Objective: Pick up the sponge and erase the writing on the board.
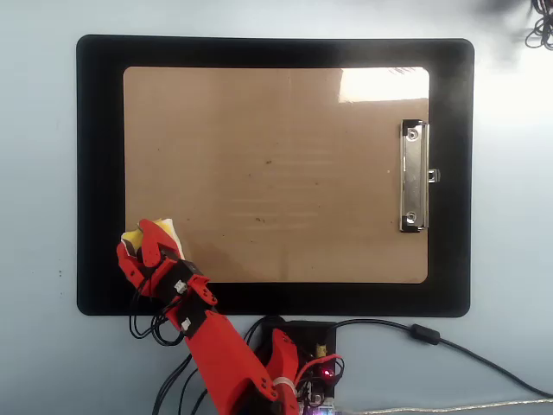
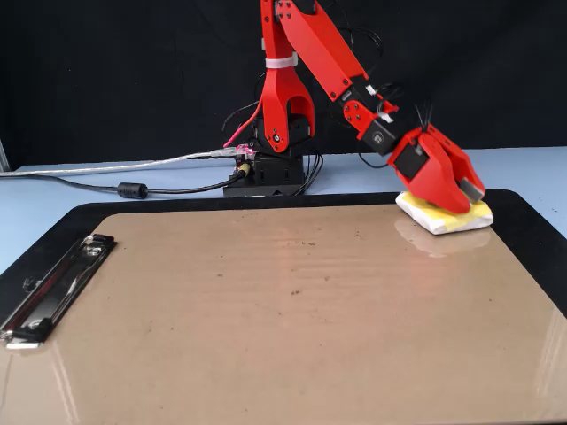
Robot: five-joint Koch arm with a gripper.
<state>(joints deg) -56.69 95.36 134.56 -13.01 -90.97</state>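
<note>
In the overhead view, the leftmost thing is the red claw [image 1: 138,251], sitting over the lower left corner of the board [image 1: 276,112], right where the brown surface meets the black mat [image 1: 99,173]. Under it lies the sponge [image 1: 164,228], only a yellow and white sliver showing past the red housing. In the fixed view the sponge [image 2: 443,215] rests flat at the board's [image 2: 266,328] far right corner, seemingly overhanging the mat [image 2: 523,212], with the claw [image 2: 468,197] pressed down on top of it. The jaws appear to be pinching the sponge's middle, though the knob itself is hidden.

Moving right across the board, no drawn sketch shows in either view; only faint specks [image 1: 268,162] remain near the centre, so the erasing looks largely done.

Further right sits the metal clip [image 1: 414,177], well apart from the arm.

The risks, as I judge them: with the sponge straddling the board's rim, a sideways drag could catch its white edge on the lip and twist it out of the grip. Pressing hard this near a corner could also shift the board on the mat. The loose wires [image 1: 151,324] by the arm's base may snag on a wide sweep.
</note>
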